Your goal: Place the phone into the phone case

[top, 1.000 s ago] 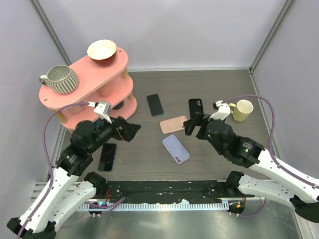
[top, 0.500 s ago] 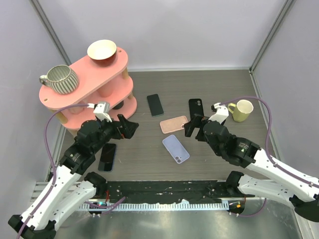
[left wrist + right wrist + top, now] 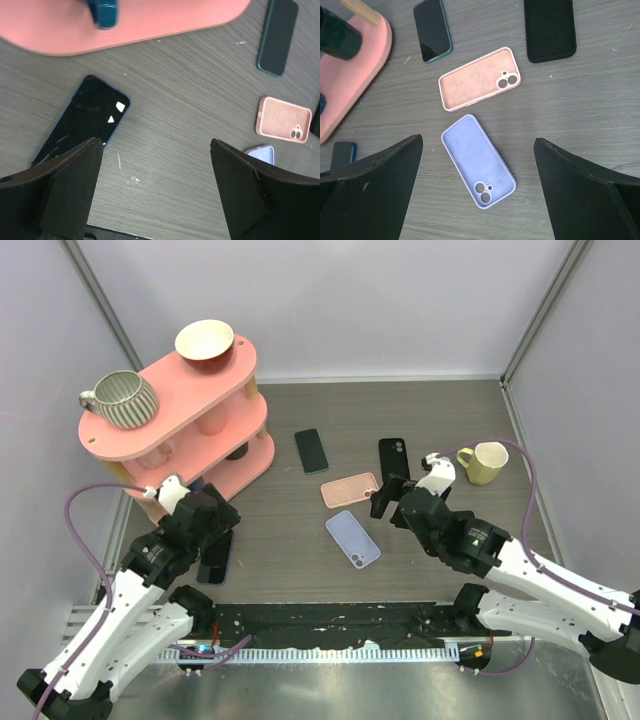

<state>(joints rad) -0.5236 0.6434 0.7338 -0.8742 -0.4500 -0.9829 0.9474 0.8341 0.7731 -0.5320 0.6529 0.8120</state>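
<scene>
The left wrist camera gives me the clearest look at the blue-edged phone [image 3: 82, 120]. It lies screen up and dark, askew on the worktop [image 3: 170, 115] just off the foot of the pink shelf [image 3: 135, 22]. Its near end is hidden behind the left gripper [image 3: 155, 150]. The jaws of that gripper stand wide apart with nothing between them. From the top camera the same phone is half covered by the left arm, and only its lower part shows.

The right wrist camera looks down on the cases. The pink case [image 3: 480, 79] and the lavender case [image 3: 479, 161] lie flat, near each other but not touching, with both camera cutouts plain to see. The right gripper [image 3: 390, 496] hangs over them, spread wide and holding nothing. Beyond the pink case is a teal phone [image 3: 432, 30], screen up, close to the shelf foot. Beside it, further right, lies a black slab [image 3: 550, 30]. In the top view it shows a camera cutout, but I cannot tell whether it is a case or a phone.

Only the top camera shows the bowl [image 3: 205, 340] and the striped mug [image 3: 120, 398] on the shelf's upper tier. It also shows a yellow mug [image 3: 487, 462] just beside the right wrist. The blue-edged phone is well apart from all the cases, with bare worktop between.
</scene>
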